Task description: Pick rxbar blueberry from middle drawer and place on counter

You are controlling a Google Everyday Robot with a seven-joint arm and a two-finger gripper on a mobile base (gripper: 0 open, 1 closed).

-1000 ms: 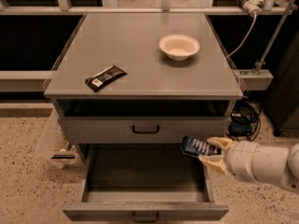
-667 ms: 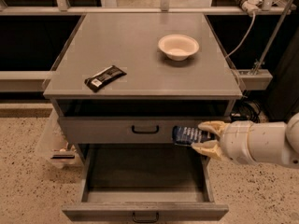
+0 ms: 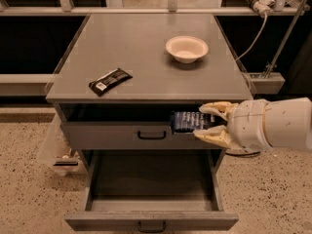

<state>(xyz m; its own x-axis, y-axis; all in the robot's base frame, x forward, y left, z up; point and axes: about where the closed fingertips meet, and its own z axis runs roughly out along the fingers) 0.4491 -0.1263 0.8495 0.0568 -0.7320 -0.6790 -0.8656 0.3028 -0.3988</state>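
Observation:
My gripper (image 3: 206, 122) comes in from the right and is shut on the rxbar blueberry (image 3: 186, 121), a dark blue bar with pale lettering. It holds the bar flat in the air in front of the upper drawer front, just under the counter's front edge. The middle drawer (image 3: 151, 221) is pulled wide open below; its inside shows nothing. The counter (image 3: 141, 43) is the grey top of the cabinet.
A black-wrapped bar with a white label (image 3: 110, 81) lies on the counter's front left. A pale bowl (image 3: 186, 48) stands at the back right. The shut drawer front (image 3: 122, 135) with a dark handle sits above the open drawer. A cable hangs at right.
My gripper has risen and moved left with the blue bar, from beside the open drawer up to the level of the upper drawer front.

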